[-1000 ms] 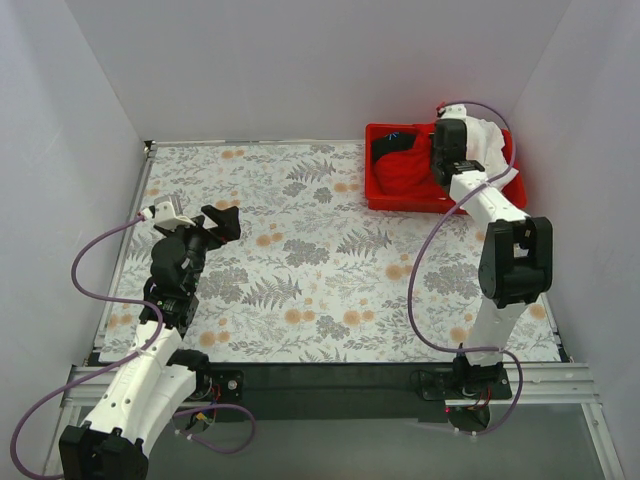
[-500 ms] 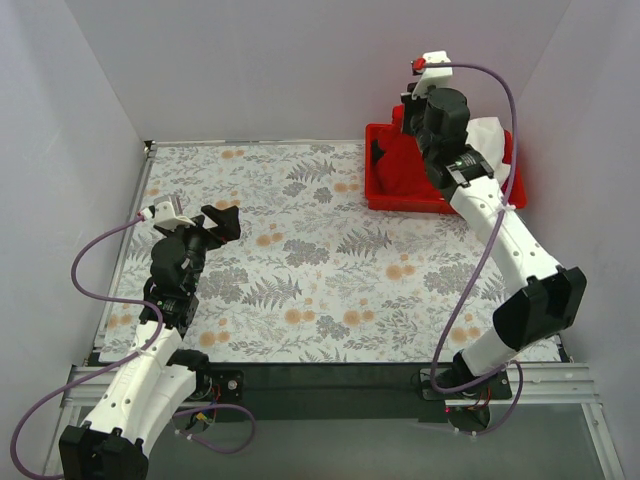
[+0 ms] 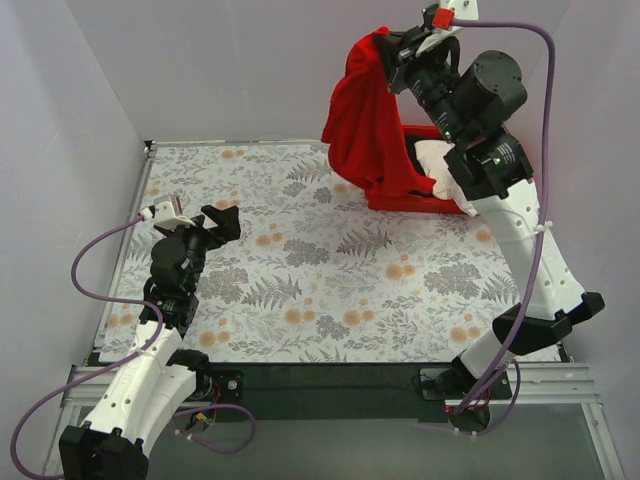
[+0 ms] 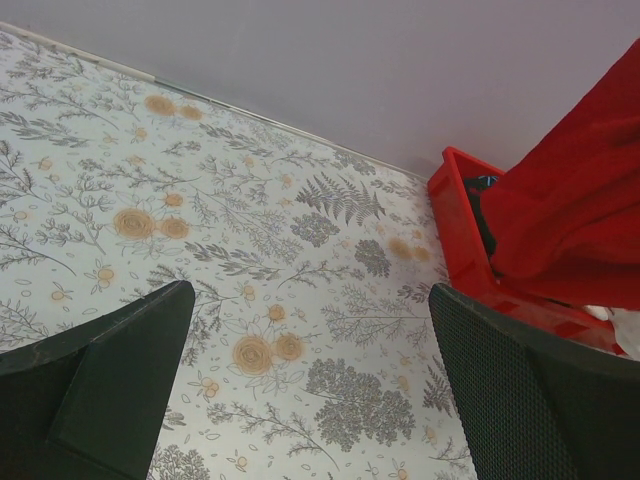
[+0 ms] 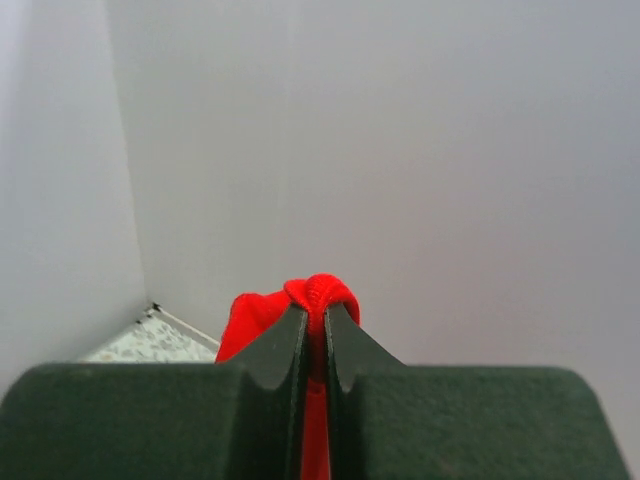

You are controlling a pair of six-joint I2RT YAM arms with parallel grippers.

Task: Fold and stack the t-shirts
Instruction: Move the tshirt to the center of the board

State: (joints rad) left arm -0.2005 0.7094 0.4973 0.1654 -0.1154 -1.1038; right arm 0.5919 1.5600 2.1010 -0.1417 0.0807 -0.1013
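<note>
My right gripper (image 3: pixel 388 42) is raised high above the back right of the table and is shut on the red t-shirt (image 3: pixel 362 120), which hangs down from it over the red bin (image 3: pixel 400 200). In the right wrist view the gripper (image 5: pixel 314 322) pinches a fold of the red t-shirt (image 5: pixel 318 292). A white t-shirt (image 3: pixel 436 160) lies in the bin behind the arm. My left gripper (image 3: pixel 222 222) is open and empty above the table's left side. In the left wrist view the red t-shirt (image 4: pixel 580 200) hangs over the bin (image 4: pixel 455 225).
The table (image 3: pixel 300 290) has a floral cloth cover. White walls close in the back and both sides. The red bin stands at the back right corner, with a dark cloth (image 4: pixel 482 205) inside it.
My right arm has swung up and out of the bin, lifting the red t-shirt high so it hangs free. My left arm has not moved.
</note>
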